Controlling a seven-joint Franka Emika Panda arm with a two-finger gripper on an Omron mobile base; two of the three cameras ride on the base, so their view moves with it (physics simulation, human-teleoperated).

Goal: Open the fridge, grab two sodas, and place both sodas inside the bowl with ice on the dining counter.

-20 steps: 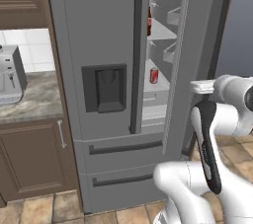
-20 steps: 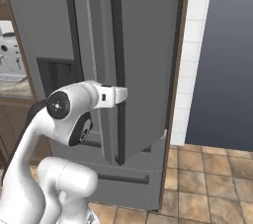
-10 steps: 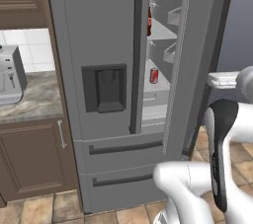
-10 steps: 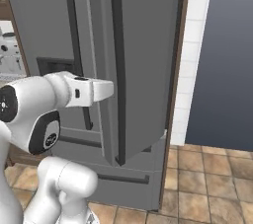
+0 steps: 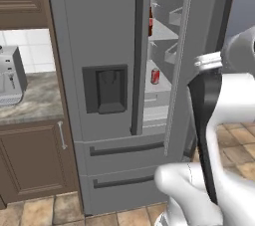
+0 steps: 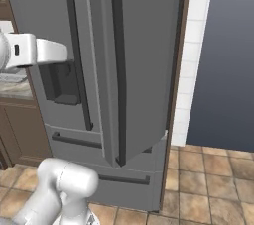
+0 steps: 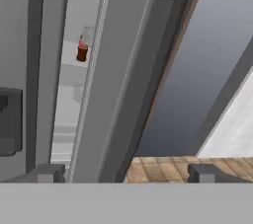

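The fridge (image 5: 104, 95) stands tall, its long axis vertical, and faces the robot; in the left base view it takes up the middle of the picture from twelve to six o'clock. Its right door (image 6: 134, 70) is swung partly out, hinged at the far right, with its free edge and long dark handle (image 6: 116, 65) pointing toward the robot, so a narrow upright gap shows between the two doors. The step in hand looks like the first one, opening the fridge, and it seems already done: the gap is probably wide enough for the arm to pass. In the hand view the fingers (image 7: 128, 173) are spread wide and empty at six o'clock, clear of the door's edge and gripping nothing. The next move, as I judge it, calls for reaching into the gap. Inside, the bottle (image 7: 82, 50) stands upright on an upper shelf, cap up, at about eleven o'clock in the hand view. The can (image 5: 155, 76) stands upright on a lower shelf, silver top up, just right of centre in the left base view, at roughly one o'clock.
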